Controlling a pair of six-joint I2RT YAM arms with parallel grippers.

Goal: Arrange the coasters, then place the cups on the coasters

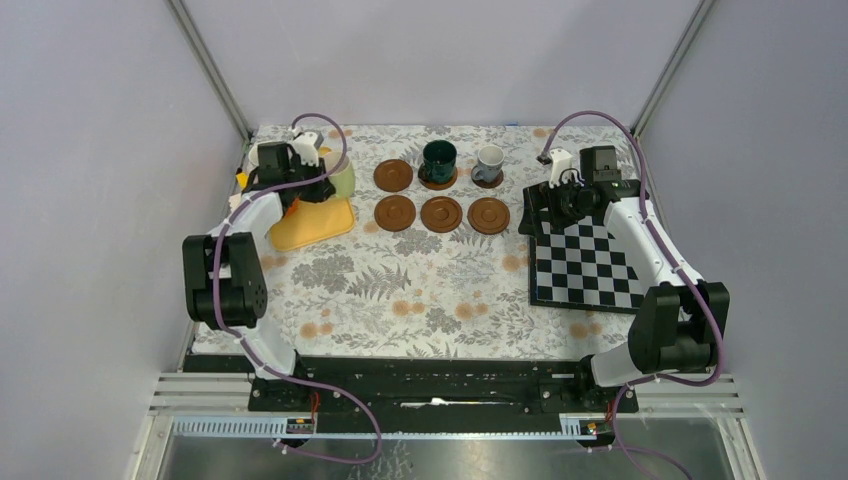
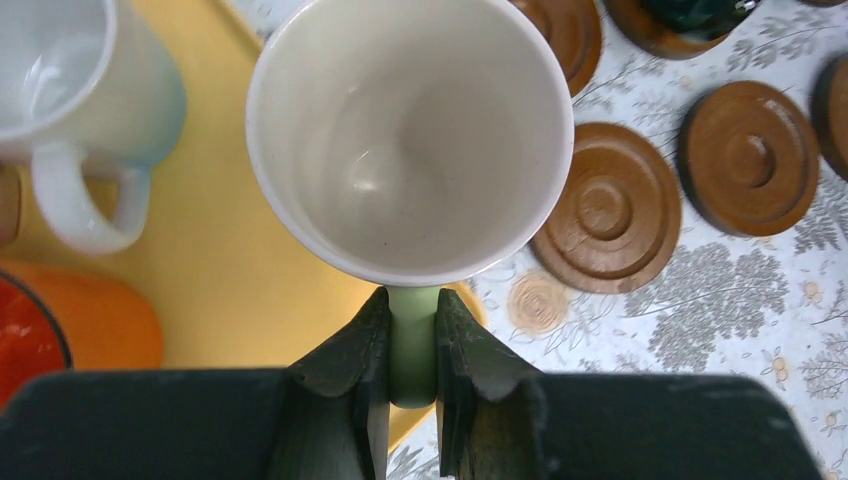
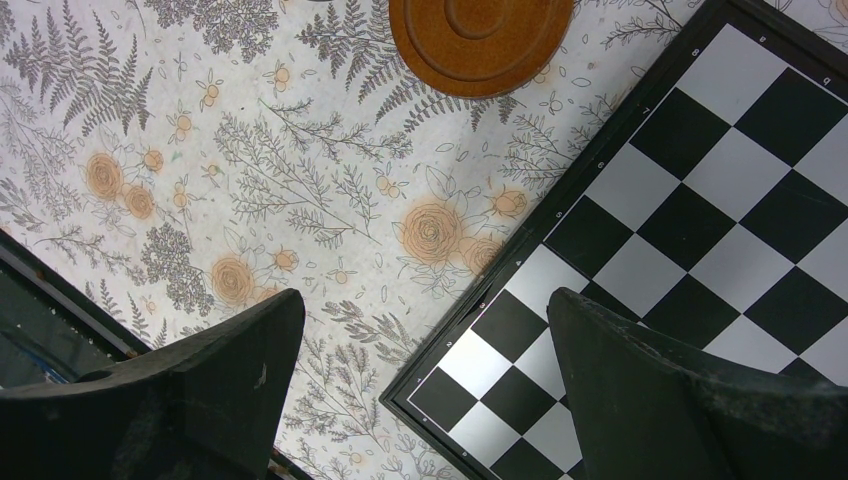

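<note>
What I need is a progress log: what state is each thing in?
Green cup: handle gripped by left fingers.
Dark cup: upright on a coaster.
Grey cup: upright on a coaster.
White cup: upright on tray.
Orange cup: on tray.
Other coasters: four, bare.
Right fingers: open, empty.

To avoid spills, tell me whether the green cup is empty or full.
Empty: the left wrist view looks into the green cup and shows a bare white inside.
</note>
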